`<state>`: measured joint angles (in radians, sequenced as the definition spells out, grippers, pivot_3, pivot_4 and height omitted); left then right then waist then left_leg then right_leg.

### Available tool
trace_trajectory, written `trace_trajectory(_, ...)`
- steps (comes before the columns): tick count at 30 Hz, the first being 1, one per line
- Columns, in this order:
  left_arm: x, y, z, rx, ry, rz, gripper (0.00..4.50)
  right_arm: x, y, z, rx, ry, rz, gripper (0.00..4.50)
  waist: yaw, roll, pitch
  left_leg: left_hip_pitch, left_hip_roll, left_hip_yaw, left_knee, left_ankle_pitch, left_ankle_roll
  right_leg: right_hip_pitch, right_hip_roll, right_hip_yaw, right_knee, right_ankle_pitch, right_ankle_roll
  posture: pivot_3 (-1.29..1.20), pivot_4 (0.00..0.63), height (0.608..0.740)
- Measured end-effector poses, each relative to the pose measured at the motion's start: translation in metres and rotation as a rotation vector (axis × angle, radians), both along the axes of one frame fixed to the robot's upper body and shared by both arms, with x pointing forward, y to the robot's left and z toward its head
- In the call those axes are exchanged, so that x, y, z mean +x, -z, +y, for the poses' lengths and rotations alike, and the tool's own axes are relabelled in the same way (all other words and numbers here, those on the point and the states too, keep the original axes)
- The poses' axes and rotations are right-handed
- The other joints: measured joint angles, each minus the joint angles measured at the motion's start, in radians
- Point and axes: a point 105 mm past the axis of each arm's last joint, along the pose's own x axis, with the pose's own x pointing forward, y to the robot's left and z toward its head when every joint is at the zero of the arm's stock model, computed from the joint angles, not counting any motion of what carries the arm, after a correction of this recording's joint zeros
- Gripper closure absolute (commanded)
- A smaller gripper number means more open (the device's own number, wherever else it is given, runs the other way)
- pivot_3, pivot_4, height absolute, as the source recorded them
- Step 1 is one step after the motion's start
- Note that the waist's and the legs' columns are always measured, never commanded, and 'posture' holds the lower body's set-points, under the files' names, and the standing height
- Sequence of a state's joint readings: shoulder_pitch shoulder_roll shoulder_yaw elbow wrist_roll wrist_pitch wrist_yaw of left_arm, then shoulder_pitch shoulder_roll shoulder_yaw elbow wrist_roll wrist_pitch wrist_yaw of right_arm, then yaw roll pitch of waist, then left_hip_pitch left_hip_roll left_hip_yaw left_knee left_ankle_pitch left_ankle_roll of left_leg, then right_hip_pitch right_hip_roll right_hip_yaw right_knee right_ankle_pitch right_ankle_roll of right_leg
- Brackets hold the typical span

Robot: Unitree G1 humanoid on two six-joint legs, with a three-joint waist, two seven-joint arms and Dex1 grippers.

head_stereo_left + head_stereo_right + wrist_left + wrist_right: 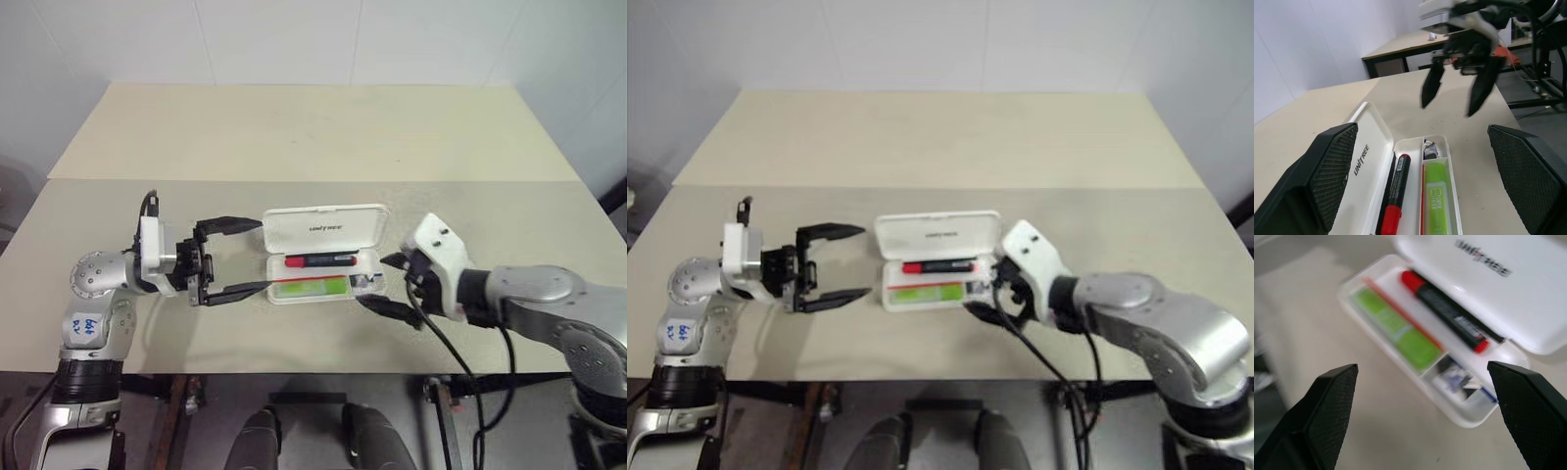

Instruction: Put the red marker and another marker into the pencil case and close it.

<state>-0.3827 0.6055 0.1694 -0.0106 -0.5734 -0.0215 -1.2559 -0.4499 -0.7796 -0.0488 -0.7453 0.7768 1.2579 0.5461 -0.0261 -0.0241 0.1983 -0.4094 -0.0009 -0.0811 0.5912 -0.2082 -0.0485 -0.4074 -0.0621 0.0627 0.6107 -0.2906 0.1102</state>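
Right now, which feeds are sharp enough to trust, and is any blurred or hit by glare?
Head views: evenly lit, sharp, soft shadows under both arms. Left wrist view: the red marker and green highlighter are crisp, but the right claw above them is motion-smeared. Right wrist view: the pencil case is soft and blurred, with bright glare on its lid.

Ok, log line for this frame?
red marker: in pencil case | green highlighter: in case | lid: open | left gripper: open | right gripper: open
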Motion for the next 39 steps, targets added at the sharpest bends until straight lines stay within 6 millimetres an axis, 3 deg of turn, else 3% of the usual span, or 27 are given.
trace_trajectory(6,0.023,-0.015,0.010,-0.028,-0.122,-0.062,0.00,0.034,-0.029,-0.024,0.039,0.069,-0.330,0.03,-0.001,-0.001,0.001,0.001,0.000,0.005,0.003,0.001,0.000,0.000,0.001,0.004,-0.001,-0.002,-0.005,0.00,0.150,0.740)
trace_trajectory(13,0.068,-0.022,0.030,-0.105,-0.297,0.031,0.00,0.041,-0.022,-0.059,-0.042,0.012,-0.429,0.03,0.002,-0.003,0.002,0.000,-0.001,0.007,0.004,0.001,0.000,0.000,0.000,0.005,-0.001,0.005,0.010,0.00,0.150,0.740)
trace_trajectory(16,0.082,-0.027,0.036,-0.133,-0.315,0.056,0.58,0.041,-0.021,-0.069,-0.085,-0.023,-0.451,0.00,0.001,-0.003,0.002,0.001,-0.001,0.007,0.004,0.001,0.000,0.000,0.001,0.005,0.000,0.006,0.011,0.00,0.150,0.740)
trace_trajectory(20,0.099,-0.030,0.037,-0.137,-0.311,0.100,1.96,0.042,-0.022,-0.077,-0.107,-0.047,-0.468,0.00,-0.003,-0.003,0.002,0.001,-0.001,0.008,0.004,0.001,0.000,0.000,0.001,0.006,0.001,0.006,0.011,0.00,0.150,0.740)
trace_trajectory(27,0.123,-0.011,0.033,-0.114,-0.312,0.271,4.34,0.037,-0.027,-0.079,-0.052,-0.061,-0.503,0.00,0.000,-0.005,0.003,0.001,-0.001,0.007,0.004,0.001,0.000,0.000,0.001,0.006,0.002,0.006,0.012,0.00,0.150,0.740)
trace_trajectory(33,0.133,-0.006,0.030,-0.097,-0.337,0.336,4.48,0.033,-0.024,-0.093,-0.014,-0.029,-0.477,0.00,0.001,-0.006,0.004,0.001,-0.001,0.008,0.004,0.001,0.000,0.000,0.000,0.006,0.002,0.007,0.013,0.00,0.150,0.740)
trace_trajectory(39,0.140,0.003,0.016,-0.102,-0.339,0.408,4.48,0.023,-0.026,-0.106,0.096,-0.013,-0.451,0.00,0.001,-0.009,0.005,0.001,-0.001,0.007,0.005,0.001,-0.001,0.000,0.001,0.006,0.006,0.007,0.013,0.00,0.150,0.740)
